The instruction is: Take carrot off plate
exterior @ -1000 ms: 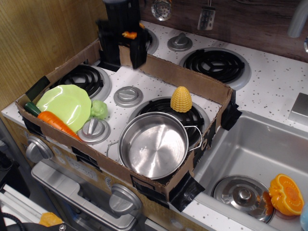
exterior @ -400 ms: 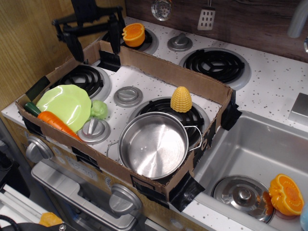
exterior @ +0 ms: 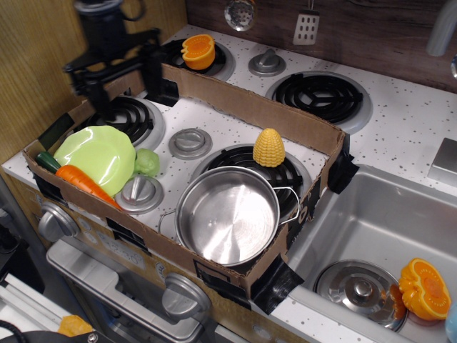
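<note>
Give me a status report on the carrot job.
Gripper open, above the front-left burner. Carrot on plate edge, untouched. Nothing in the way.

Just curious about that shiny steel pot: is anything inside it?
The steel pot looks empty; its bare shiny bottom shows. The near inner wall is hidden by its rim. The corn cob stands behind it, outside.

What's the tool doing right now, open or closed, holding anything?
Tool: open, fingers spread wide, holding nothing, above the front left burner and apart from the carrot at the near edge of the plate.
</note>
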You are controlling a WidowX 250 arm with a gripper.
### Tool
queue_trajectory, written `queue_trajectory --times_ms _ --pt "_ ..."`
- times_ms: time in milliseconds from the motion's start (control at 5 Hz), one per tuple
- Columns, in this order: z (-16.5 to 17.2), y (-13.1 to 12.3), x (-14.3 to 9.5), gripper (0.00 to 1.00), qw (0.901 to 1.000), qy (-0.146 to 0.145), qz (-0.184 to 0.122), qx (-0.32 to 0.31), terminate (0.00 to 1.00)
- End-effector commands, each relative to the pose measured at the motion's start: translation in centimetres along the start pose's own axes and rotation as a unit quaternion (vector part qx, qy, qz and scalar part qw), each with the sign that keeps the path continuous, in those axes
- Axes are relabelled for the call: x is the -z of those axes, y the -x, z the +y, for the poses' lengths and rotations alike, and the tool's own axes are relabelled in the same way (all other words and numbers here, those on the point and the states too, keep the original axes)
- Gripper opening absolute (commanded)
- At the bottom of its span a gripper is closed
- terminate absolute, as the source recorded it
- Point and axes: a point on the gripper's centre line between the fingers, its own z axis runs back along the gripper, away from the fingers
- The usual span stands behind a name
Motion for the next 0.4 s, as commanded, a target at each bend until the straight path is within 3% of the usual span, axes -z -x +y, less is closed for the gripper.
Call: queue_trajectory --times_ms 0,200 --pt "2.0 -0.2 -1.0 1.0 0.994 0.042 -0.096 -0.032 0.0" --pt "2.7 -0.9 0.7 1.0 0.9884 0.029 -0.149 0.005 0.0"
